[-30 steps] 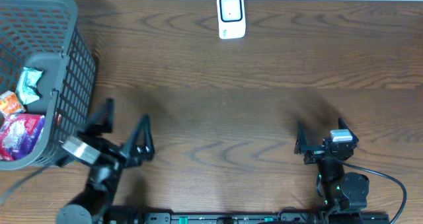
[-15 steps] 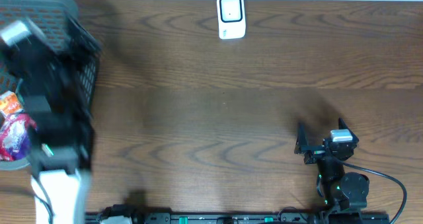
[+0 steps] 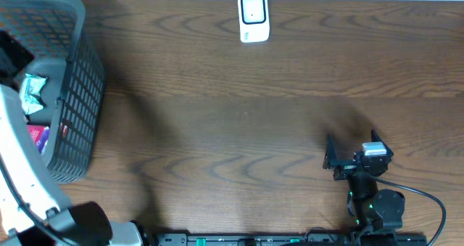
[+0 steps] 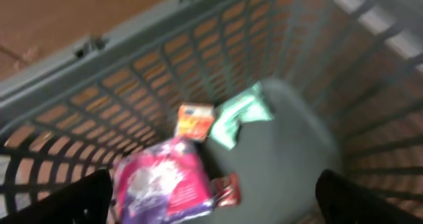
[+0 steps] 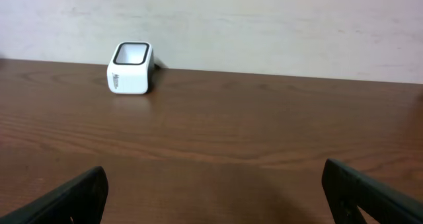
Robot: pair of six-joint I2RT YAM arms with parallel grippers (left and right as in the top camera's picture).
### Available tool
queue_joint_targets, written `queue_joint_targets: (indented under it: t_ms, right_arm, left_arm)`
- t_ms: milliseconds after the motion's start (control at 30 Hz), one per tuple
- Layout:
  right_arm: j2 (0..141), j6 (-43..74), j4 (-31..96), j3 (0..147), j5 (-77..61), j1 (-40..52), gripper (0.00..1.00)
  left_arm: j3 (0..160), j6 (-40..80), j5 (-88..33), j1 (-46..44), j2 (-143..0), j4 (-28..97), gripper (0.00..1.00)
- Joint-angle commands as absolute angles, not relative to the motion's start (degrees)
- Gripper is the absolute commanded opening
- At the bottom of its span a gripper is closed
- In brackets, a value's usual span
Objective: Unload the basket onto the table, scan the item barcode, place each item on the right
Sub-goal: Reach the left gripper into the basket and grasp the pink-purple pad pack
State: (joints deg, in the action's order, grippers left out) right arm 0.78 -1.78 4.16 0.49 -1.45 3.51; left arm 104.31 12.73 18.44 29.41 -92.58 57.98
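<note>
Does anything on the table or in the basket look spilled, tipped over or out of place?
Nothing stands out. The basket stands upright at the left of the table, packets loose inside, and the white scanner sits flat at the far edge.

The fingers of the left gripper (image 4: 213, 201) look like matt black plastic. Beneath them the basket (image 4: 218, 45) is dull grey moulded plastic, a smooth lattice. Between those jaws lies a pink pouch (image 4: 164, 184) of glossy film; beyond it a mint-green wrapper (image 4: 241, 113) looks crinkled, with a soft sheen. Far ahead of the right gripper (image 5: 215, 197), towards its left jaw, the scanner (image 5: 130, 68) is smooth white plastic with a pale window framed in black, on a table (image 5: 264, 131) of brown grained wood, satin-finished.
</note>
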Motion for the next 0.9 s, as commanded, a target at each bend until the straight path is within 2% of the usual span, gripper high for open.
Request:
queue_joint_targets:
  t_ms: [0,333,867]
  right_arm:
    - [0.64,-2.22,4.32,0.36,-1.19,3.7,0.99]
    - [0.64,-2.22,4.29,0.36,-1.19,3.7,0.99]
    - [0.64,-2.22,4.32,0.36,-1.19,3.7,0.99]
  left_arm:
    - [104.03,11.62,18.24,32.75,-96.2,61.21,0.98]
    - [102.24,17.34,12.38,35.62,-105.41,68.05,0.98]
    - [94.17,22.2,18.09,35.33,-112.86,64.95,0.98]
